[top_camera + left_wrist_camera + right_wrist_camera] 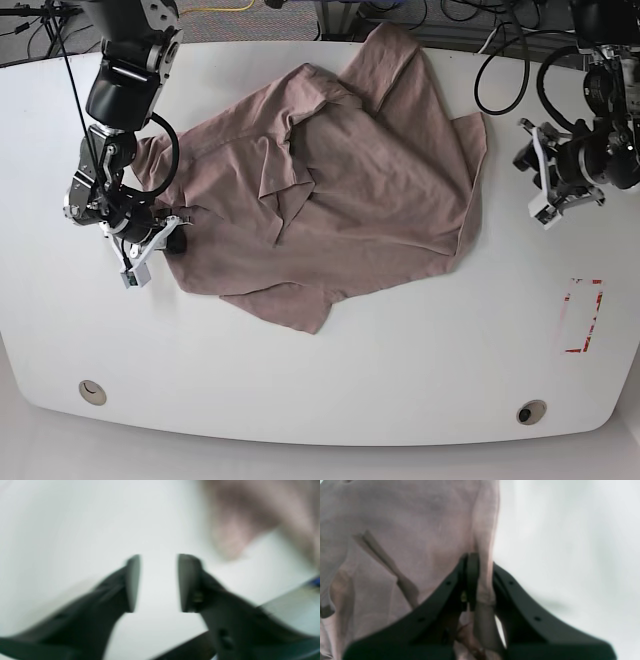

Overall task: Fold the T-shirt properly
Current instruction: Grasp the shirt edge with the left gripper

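The T-shirt (pixel 350 190), mauve-tan and wrinkled, lies crumpled and partly folded over itself across the middle of the white table (pixel 330 380). At its left edge my right gripper (pixel 172 238) sits low on the table. In the right wrist view this gripper (pixel 482 580) is shut on a pinched fold of the T-shirt (pixel 407 530). My left gripper (pixel 530 160) hovers to the right of the shirt, apart from it. Seen from the left wrist, that gripper (pixel 158 582) is open with only white table between its fingers, and the T-shirt (pixel 250 517) is a blur at the upper right.
A red-outlined rectangle (pixel 582 315) is marked on the table at the right. Two round holes (pixel 92 391) (pixel 531 411) sit near the front edge. Cables (pixel 500 60) run along the back right, by the left arm's base.
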Robot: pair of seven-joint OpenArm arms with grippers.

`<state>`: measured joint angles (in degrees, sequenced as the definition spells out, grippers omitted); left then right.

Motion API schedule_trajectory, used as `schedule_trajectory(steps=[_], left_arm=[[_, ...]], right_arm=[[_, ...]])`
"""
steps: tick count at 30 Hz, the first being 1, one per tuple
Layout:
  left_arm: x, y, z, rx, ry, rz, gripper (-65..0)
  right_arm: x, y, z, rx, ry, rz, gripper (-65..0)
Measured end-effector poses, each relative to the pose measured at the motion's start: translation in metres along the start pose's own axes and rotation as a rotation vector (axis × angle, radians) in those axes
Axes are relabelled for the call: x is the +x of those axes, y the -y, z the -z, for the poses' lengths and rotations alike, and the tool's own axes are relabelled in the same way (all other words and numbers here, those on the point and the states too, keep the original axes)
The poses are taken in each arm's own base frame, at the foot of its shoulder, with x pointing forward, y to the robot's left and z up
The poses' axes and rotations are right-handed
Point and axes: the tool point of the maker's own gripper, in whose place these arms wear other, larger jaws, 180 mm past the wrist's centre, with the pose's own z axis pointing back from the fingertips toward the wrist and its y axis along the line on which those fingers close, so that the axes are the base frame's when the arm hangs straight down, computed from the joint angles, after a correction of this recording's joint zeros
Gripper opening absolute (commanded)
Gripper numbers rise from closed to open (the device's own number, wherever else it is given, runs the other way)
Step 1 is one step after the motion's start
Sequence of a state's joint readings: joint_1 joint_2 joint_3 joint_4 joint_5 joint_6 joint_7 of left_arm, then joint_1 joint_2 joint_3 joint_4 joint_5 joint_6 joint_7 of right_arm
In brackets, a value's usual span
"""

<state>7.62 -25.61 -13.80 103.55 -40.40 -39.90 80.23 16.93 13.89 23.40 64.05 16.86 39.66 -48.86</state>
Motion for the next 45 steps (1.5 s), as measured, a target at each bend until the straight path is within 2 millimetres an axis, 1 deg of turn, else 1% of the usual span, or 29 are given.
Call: schedule_trajectory(steps=[3,4,7,12,14,19,25,30,35,39,41,42,45], left_arm=[[0.002,0.026,0.010,-0.084,0.041,-0.033,-29.7],[0.000,0.030,0.013,-0.095,0.037,-0.040,-29.7],[-0.005,0.038,0.019,-0.107,0.022,-0.059,-29.4],[-0.001,0.047,0.024,-0.129,0.044,-0.076,-29.3],[-0.001,0.048,0.025,-0.129,0.044,-0.079,-29.3],[-0.016,0.042,0.028,-0.096,-0.019,-0.081,-29.3],[-0.026,0.042,0.037,-0.123,-0.042,-0.119,-29.6],[-0.038,0.043,0.044,-0.144,-0.076,-0.154,-29.6],[-0.035,0.045,0.048,-0.162,-0.059,-0.156,-29.7],[-0.030,0.050,0.052,-0.178,-0.054,-0.141,-30.3],[-0.029,0.052,0.052,-0.184,-0.046,-0.142,-33.8],[-0.028,0.052,0.052,-0.186,-0.043,-0.143,-36.5],[-0.029,0.052,0.052,-0.187,-0.044,-0.146,-47.4]], right_arm=[[0.000,-0.001,0.000,0.004,0.001,0.002,-62.1],[-0.001,-0.001,0.000,0.003,0.000,0.003,-62.1],[-0.002,0.000,0.000,0.001,-0.003,0.003,-62.1],[-0.003,-0.002,0.001,0.006,-0.003,0.003,-62.1],[-0.003,-0.002,0.001,0.007,-0.002,0.004,-62.1],[-0.003,-0.001,0.000,0.002,-0.005,0.003,-62.1],[-0.003,-0.001,0.001,0.004,-0.003,0.004,-62.1],[-0.002,-0.001,0.000,0.003,-0.001,0.007,-62.1],[-0.002,-0.001,0.000,0.003,-0.001,0.006,-62.1],[-0.002,-0.001,0.000,0.003,-0.001,0.006,-62.1],[-0.002,-0.001,0.000,0.003,-0.001,0.006,-62.1],[-0.002,-0.001,0.000,0.003,0.000,0.006,-62.1],[-0.002,-0.001,0.000,0.003,-0.001,0.007,-62.1]])
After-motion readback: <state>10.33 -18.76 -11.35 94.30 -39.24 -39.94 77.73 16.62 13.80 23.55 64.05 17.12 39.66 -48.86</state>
